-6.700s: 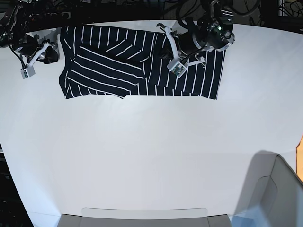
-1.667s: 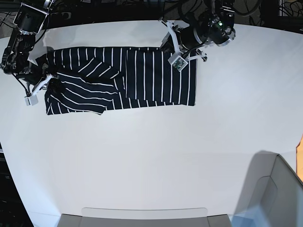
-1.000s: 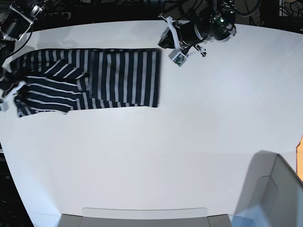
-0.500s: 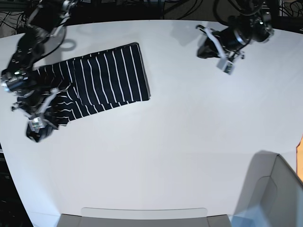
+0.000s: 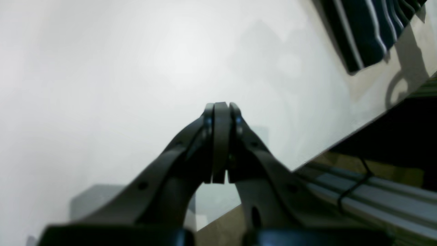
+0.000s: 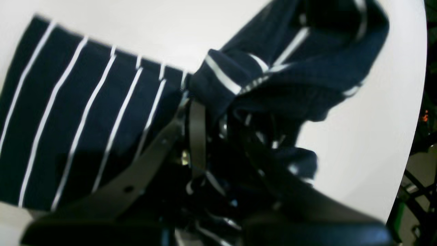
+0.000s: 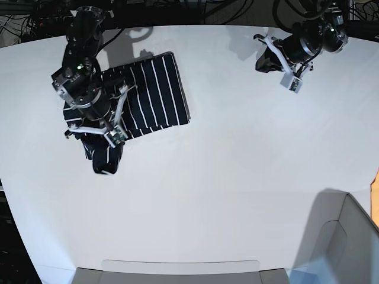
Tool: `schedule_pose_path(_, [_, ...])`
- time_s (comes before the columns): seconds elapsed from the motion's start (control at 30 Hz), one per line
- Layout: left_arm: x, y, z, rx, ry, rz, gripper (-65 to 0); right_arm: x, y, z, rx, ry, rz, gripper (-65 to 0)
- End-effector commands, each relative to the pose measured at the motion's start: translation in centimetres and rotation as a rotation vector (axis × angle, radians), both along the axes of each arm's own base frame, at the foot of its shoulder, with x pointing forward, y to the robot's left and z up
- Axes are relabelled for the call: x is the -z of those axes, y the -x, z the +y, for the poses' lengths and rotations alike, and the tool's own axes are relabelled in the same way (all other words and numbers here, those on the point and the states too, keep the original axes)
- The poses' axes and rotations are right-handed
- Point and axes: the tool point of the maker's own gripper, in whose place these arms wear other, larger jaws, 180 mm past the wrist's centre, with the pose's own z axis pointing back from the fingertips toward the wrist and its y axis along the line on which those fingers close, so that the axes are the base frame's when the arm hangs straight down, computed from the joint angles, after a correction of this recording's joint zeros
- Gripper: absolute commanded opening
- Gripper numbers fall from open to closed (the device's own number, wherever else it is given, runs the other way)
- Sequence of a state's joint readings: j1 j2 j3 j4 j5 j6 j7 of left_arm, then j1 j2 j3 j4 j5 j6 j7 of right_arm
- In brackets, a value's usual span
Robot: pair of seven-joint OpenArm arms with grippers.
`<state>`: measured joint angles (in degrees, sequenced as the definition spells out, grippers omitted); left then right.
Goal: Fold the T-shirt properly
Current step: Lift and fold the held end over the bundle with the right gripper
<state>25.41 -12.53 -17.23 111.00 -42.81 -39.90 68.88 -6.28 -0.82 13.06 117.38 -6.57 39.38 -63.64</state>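
Note:
The T-shirt (image 7: 155, 89), dark navy with thin white stripes, lies at the table's back left as a flat striped panel with a bunched end (image 7: 102, 155) hanging off it toward the front. My right gripper (image 7: 104, 158) is shut on that bunched end. In the right wrist view the cloth (image 6: 286, 65) is gathered and pinched at the right gripper (image 6: 215, 109), beside the flat part (image 6: 85, 112). My left gripper (image 7: 262, 61) hovers at the back right, shut and empty. Its tips (image 5: 220, 109) are pressed together over bare table, with a T-shirt corner (image 5: 368, 30) far off.
The white table (image 7: 225, 177) stretches forward and right of the shirt. A grey bin (image 7: 346, 242) stands at the front right corner and a flat tray edge (image 7: 177, 269) at the front. Dark cables and frame run behind the back edge (image 5: 341, 140).
My right arm has swung rightward and inward with the shirt's end in its grip, bunching the left part against the flat panel. The left arm has barely moved.

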Motion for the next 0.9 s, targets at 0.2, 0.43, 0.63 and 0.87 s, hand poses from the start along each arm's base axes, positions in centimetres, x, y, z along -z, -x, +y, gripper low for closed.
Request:
schedule_pose_path(0.2, [-0.3, -0.5, 1.6, -0.049, -0.006, -0.021, -65.0, -0.2, 0.6, 5.9, -0.195, 0.043, -0.021, -65.0])
schedule_pose_path(0.43, [-0.4, -0.8, 1.6, -0.051, -0.003, -0.028, -65.0, 1.4, 2.4, 8.4, -0.287, 0.146, 0.021, -65.0])
schedule_pose_path(0.63, [-0.6, -1.6, 1.6, -0.054, -0.001, -0.046, -65.0, 1.8, 3.9, 11.3, -0.398, 0.152, 0.025, -62.9])
schedule_pose_path(0.87, [0.1, -1.4, 1.4, -0.07, 0.02, -0.022, -65.0, 1.8, 5.9, 14.6, -0.528, 0.146, 0.018, -47.8])
